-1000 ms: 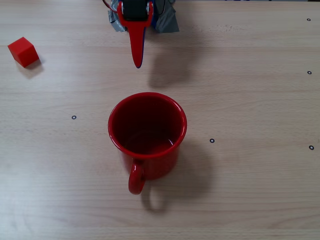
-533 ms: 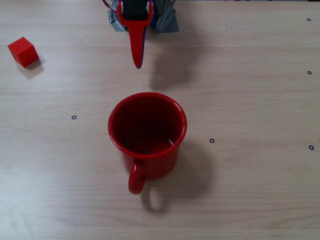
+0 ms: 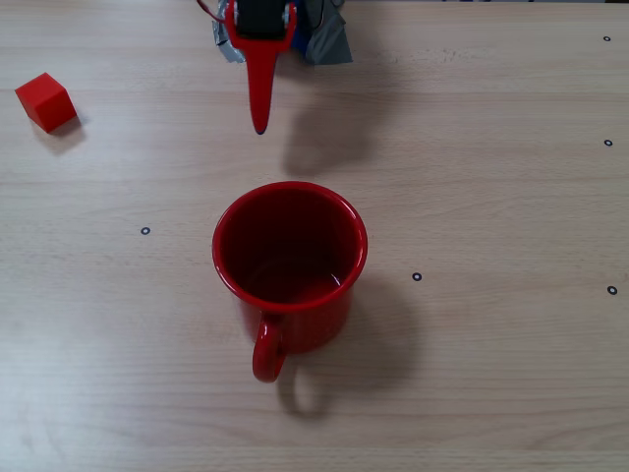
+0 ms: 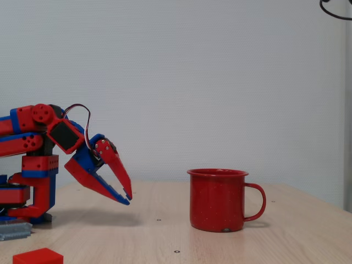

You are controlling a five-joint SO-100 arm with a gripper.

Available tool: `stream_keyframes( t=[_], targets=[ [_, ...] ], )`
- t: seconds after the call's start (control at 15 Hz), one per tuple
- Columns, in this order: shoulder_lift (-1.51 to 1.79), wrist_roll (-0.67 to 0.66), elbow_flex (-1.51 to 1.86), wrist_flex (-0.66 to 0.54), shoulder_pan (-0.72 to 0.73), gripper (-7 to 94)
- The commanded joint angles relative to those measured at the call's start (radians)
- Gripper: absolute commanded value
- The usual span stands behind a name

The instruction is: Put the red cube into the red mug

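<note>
**Inspector:** Fixed views checked, with the red mug [image 3: 289,264] as reference. It stands upright on the table [image 3: 491,197], handle toward the near edge in the overhead view, and its inside shows nothing but red wall and floor.

**Clerk:** And the red cube [image 3: 45,101]?

**Inspector:** On the table, well apart from the mug, off to the far left of it in the overhead view. In the side view the cube [image 4: 37,257] lies at the bottom edge of the picture, nearer the camera than the mug [image 4: 219,199]. Nothing touches it.

**Clerk:** The gripper?

**Inspector:** The gripper [image 4: 127,197] hangs above the table beyond the mug, close to the arm's base, pointing down and toward the mug. Its two fingers lie nearly together at the tips, with only a sliver between them, and nothing is between them. From overhead the gripper [image 3: 258,126] reads as a single red point, so the side view decides it: closed, or as good as, and empty.

**Clerk:** Progress?

**Inspector:** In my judgement, nothing is done. Reaching the cube, grasping it, carrying it over the mug's rim and releasing it all remain.
</note>
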State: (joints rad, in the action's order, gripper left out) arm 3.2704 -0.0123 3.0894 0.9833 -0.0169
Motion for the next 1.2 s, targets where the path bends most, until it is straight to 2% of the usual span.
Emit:
stream_keyframes(
  t=[0.0, 0.2, 0.47, 0.73, 0.93, 1.13],
  targets=[
    [-0.107, -0.043, -0.137, 0.052, -0.046, 0],
    [-0.368, -0.02, -0.425, 0.169, -0.098, 0],
    [-0.73, 0.029, -0.847, 0.382, -0.189, 0],
    [-0.879, 0.06, -1.114, 0.515, -0.278, 0],
    [-1.008, 0.097, -1.316, 0.581, -0.41, 0],
    [-1.152, 0.048, -1.496, 0.703, -0.535, 0]
  ],
)
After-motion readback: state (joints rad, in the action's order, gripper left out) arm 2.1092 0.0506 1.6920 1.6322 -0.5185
